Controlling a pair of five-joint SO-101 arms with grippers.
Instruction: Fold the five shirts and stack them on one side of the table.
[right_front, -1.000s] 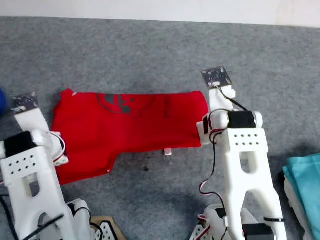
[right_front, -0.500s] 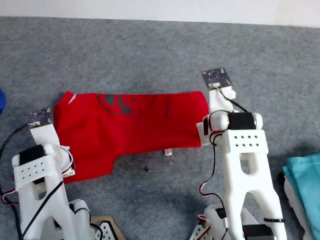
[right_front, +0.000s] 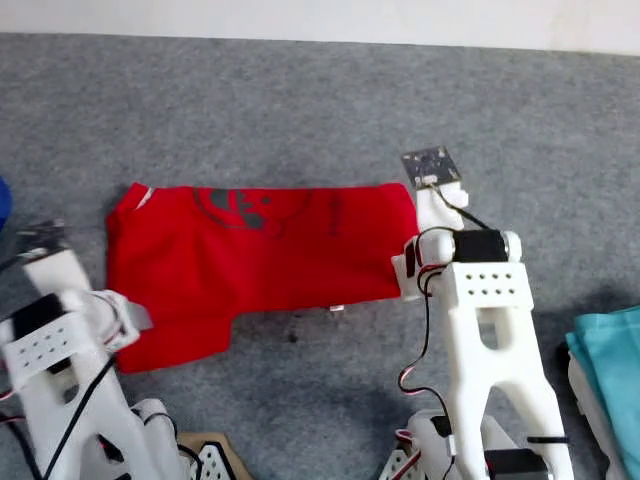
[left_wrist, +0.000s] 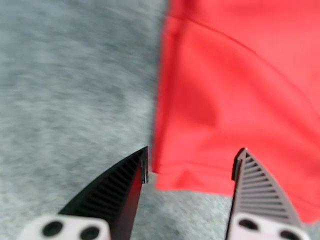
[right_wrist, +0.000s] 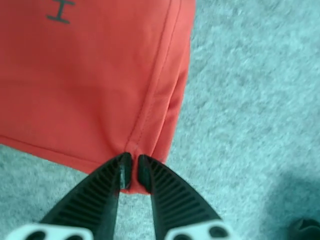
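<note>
A: Right hand (right_wrist: 131, 165)?
B: Fingers pinched together on the red shirt (right_front: 260, 260), at its corner hem.
A: Left hand (left_wrist: 192, 162)?
B: Spread wide, grips nothing, over the opposite lower corner.
A: Shirt?
B: Flat on grey carpet (right_front: 300, 110), long axis side to side between the arms, sleeve end toward left arm. Teal shirt (right_front: 610, 350) well apart, right edge.
</note>
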